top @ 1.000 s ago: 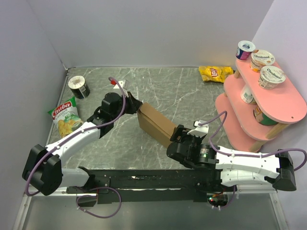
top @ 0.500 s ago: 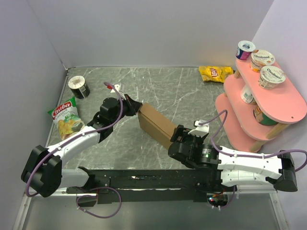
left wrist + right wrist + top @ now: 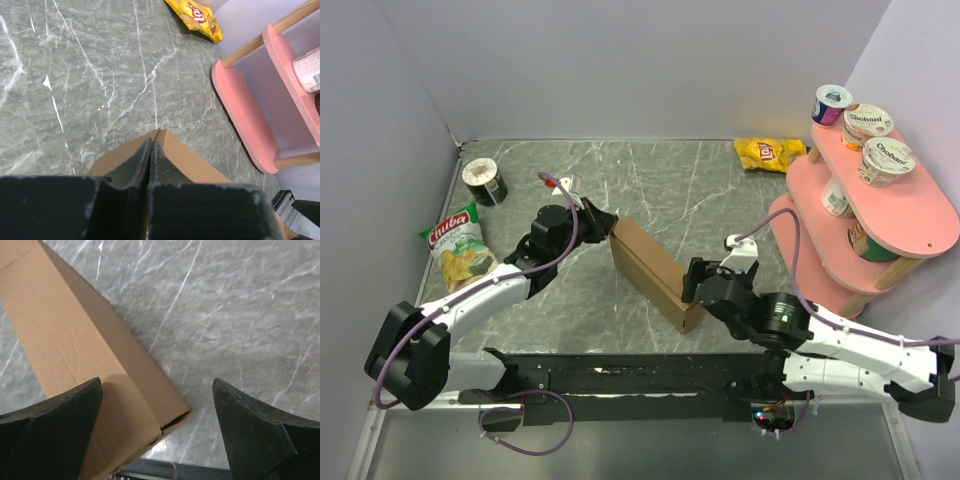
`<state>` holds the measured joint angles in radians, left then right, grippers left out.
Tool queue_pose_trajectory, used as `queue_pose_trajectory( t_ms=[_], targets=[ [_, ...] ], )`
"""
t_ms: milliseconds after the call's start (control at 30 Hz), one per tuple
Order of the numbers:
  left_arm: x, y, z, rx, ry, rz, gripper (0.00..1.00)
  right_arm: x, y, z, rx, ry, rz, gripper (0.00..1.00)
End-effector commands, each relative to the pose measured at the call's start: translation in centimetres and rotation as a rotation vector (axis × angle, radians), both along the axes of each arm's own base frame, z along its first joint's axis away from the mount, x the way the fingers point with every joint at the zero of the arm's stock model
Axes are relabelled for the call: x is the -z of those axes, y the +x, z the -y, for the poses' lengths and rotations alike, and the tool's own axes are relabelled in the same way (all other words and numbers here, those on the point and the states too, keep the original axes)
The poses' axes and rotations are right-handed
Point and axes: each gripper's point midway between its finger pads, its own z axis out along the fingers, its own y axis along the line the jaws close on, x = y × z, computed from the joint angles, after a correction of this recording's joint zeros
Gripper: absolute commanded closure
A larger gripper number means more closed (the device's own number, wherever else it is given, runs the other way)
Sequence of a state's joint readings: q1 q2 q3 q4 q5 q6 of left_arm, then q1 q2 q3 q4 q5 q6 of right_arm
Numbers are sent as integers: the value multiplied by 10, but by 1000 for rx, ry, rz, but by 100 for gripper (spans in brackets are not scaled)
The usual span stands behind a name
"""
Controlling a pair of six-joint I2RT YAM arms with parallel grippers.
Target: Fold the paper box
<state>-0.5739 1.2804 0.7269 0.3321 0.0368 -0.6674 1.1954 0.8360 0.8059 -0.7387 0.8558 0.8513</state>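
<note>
Brown cardboard, the paper box (image 3: 655,272) lies slantwise in the middle of the desk (image 3: 710,195). The left arm stretches low towards it, left claw (image 3: 603,222) pinched on the far end's edge. The right arm is bent, right claw (image 3: 694,286) spread wide over the near corner.

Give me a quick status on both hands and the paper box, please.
Left hand shut on far end of paper box. Right hand open over its near corner. Nothing in the way.
</note>
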Motion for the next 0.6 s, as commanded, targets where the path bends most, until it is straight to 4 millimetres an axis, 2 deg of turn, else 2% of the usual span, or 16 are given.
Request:
queue_pose_trajectory(
  t_ms=[0, 33, 100, 233, 367, 567],
  targets=[
    [146, -73, -36, 54, 335, -456, 94, -6, -15, -2, -131, 59, -74, 4],
    [146, -73, -36, 55, 337, -456, 94, -5, -15, 1, -127, 78, -73, 5],
    [145, -72, -36, 54, 340, -451, 94, -18, -19, 0, -156, 168, -52, 6],
    [143, -71, -36, 51, 349, -447, 94, -27, -25, 7, -158, 227, -58, 9],
    [142, -70, -37, 47, 353, -444, 94, -17, -30, 11, -156, 223, -92, 10],
    [139, -70, -38, 43, 357, -438, 94, -6, -33, -3, -184, 256, -130, 16]
  ],
)
